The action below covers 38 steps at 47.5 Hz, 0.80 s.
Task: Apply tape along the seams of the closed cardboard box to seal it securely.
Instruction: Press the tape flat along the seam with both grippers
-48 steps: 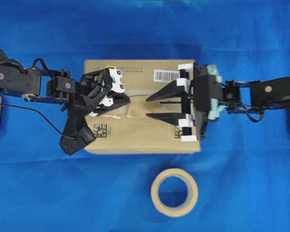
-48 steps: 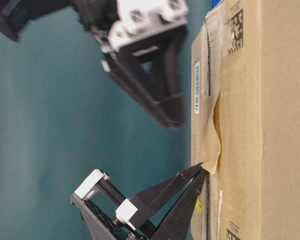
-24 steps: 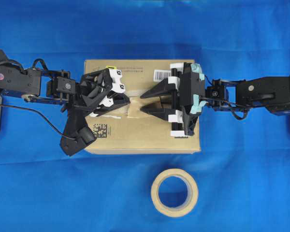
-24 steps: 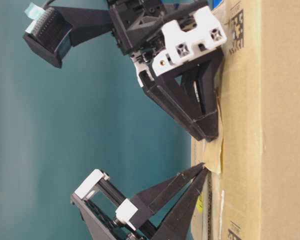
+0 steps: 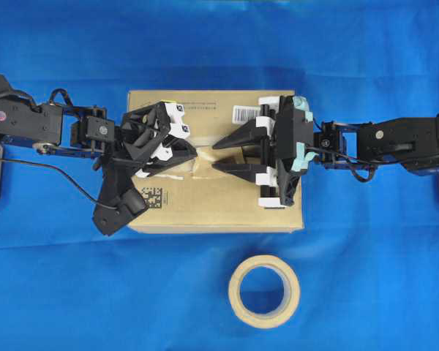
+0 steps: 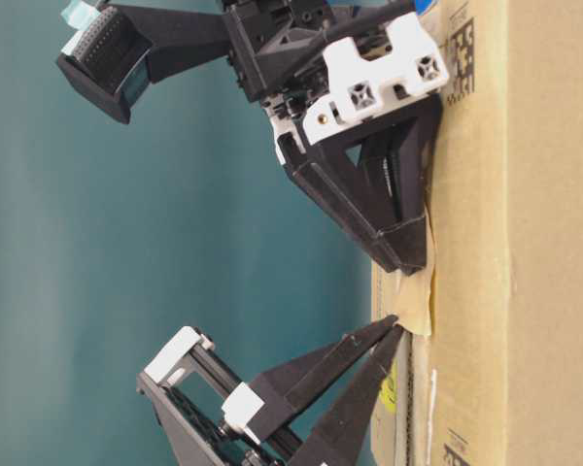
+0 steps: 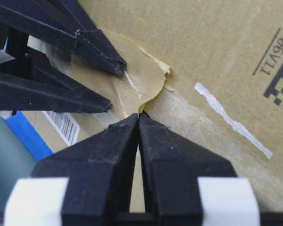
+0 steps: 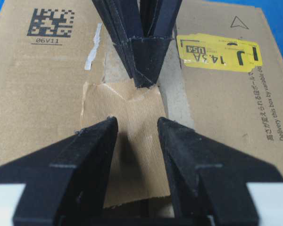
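- My left gripper has its jaws clenched on the near edge of the tape, holding that end lifted so the piece stays taut over the seams.
- My right gripper, jaws spread and grasping nothing, presses both tips onto the tape, probably to smooth it down.
- The tape lies mid-top on the cardboard box; the tape roll sits at 6 o'clock on the counter.
- My jaws hide the seam under the tape; I cannot tell how firmly it sticks.
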### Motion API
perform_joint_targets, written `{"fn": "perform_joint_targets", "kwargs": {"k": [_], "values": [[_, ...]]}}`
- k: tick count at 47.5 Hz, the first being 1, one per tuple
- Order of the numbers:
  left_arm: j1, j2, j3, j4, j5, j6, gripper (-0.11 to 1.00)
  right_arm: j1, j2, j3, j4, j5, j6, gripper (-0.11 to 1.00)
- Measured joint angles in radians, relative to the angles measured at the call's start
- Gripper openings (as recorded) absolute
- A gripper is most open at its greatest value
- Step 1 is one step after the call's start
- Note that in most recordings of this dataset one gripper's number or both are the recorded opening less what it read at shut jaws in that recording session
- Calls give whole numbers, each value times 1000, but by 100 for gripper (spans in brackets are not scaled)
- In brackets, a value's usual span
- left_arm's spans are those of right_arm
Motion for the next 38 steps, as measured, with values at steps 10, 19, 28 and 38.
{"fn": "perform_joint_targets", "kwargs": {"k": [10, 19, 28, 38], "values": [[0, 0, -2, 0, 0, -6, 24, 2, -2, 2, 0, 2, 3, 44], [3, 0, -8, 0, -5, -6, 53, 2, -2, 3, 0, 2, 2, 44], [3, 0, -8, 0, -3, -5, 52, 3, -3, 3, 0, 2, 2, 44], [3, 0, -23, 0, 44, 12, 52, 5, -2, 3, 2, 3, 2, 44]]}}
